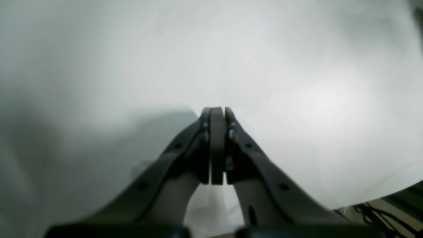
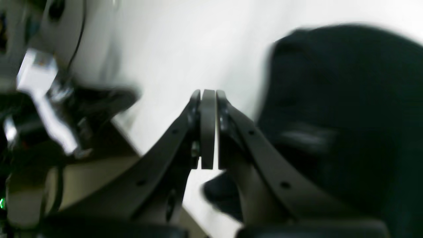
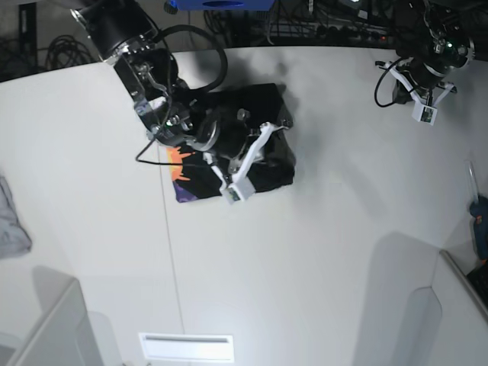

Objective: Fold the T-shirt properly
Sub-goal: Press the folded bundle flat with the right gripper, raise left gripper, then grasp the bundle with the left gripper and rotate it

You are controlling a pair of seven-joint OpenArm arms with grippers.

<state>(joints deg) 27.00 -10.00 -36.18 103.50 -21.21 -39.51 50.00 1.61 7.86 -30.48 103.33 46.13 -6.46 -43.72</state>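
The black T-shirt (image 3: 259, 149) lies folded in a compact bundle at the back middle of the white table (image 3: 305, 252), with its orange and purple print (image 3: 183, 169) showing at the bundle's left end. My right arm (image 3: 191, 126) hangs over the bundle. In the blurred right wrist view my right gripper (image 2: 208, 92) is shut with nothing between its pads, and the T-shirt (image 2: 347, 115) lies just to its right. My left gripper (image 1: 216, 109) is shut and empty above bare table. My left arm (image 3: 435, 53) sits far off at the back right corner.
A small grey cloth (image 3: 11, 221) lies at the left edge. White bins stand at the front left (image 3: 46, 328) and front right (image 3: 427, 320). Cables and gear (image 3: 320, 23) line the table's back edge. A blue object (image 3: 480, 229) sits at the right edge.
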